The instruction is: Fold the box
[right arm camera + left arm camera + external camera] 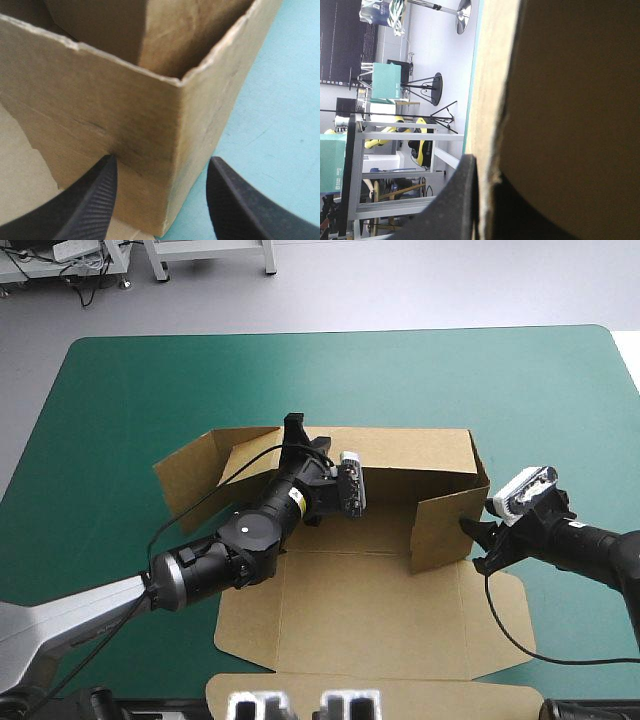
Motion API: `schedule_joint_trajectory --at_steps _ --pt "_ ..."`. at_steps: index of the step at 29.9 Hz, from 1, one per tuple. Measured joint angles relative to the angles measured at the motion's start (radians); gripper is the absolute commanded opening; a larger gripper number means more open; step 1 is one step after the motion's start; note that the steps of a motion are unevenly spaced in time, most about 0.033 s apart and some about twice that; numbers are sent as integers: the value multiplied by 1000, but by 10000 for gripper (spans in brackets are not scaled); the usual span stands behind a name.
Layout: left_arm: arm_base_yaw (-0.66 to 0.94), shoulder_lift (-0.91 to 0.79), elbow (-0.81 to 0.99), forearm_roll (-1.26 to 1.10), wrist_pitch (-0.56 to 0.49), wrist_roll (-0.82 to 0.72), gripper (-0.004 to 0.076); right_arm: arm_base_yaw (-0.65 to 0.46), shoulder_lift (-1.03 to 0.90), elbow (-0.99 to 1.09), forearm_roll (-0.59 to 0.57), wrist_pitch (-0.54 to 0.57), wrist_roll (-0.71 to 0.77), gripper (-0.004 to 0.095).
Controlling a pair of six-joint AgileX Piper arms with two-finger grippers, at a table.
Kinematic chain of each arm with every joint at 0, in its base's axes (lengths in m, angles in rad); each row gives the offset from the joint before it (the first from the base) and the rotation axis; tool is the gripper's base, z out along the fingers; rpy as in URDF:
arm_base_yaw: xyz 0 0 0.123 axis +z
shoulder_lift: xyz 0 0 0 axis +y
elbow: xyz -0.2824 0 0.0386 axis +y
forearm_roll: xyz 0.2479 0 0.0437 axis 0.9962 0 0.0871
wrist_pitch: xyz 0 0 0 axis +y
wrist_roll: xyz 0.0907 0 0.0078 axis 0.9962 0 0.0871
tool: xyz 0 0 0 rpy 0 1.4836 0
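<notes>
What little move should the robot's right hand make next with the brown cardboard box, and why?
Probably ease the right gripper forward and shut it on the raised corner of the brown cardboard box. Its black fingers stand open on either side of that corner, not gripping it, while the left gripper appears shut on the far wall at its top edge, holding it upright.

High view: above and behind robot, facing forward and down, whole table (120, 400) and box (350, 580) in frame; left wrist view: quarter-turned, hard against box wall (570, 100), looking level along it; right wrist view: close, looking down on box corner (177, 82); all three share box's raised walls.
</notes>
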Motion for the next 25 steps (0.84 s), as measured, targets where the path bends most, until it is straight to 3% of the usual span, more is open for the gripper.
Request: schedule_joint_trajectory --at_steps 10,12,16,25 --pt "0 1 0 2 -15 -9 -9 1 141 0 199 27 -33 467" --pt "0 1 0 3 -16 -12 -9 1 172 0 236 12 -59 370" --pt "1 2 0 5 -25 -12 -9 2 227 0 290 10 -117 -21" --pt "1 2 0 5 -30 -13 4 2 239 -1 336 -11 -192 4"
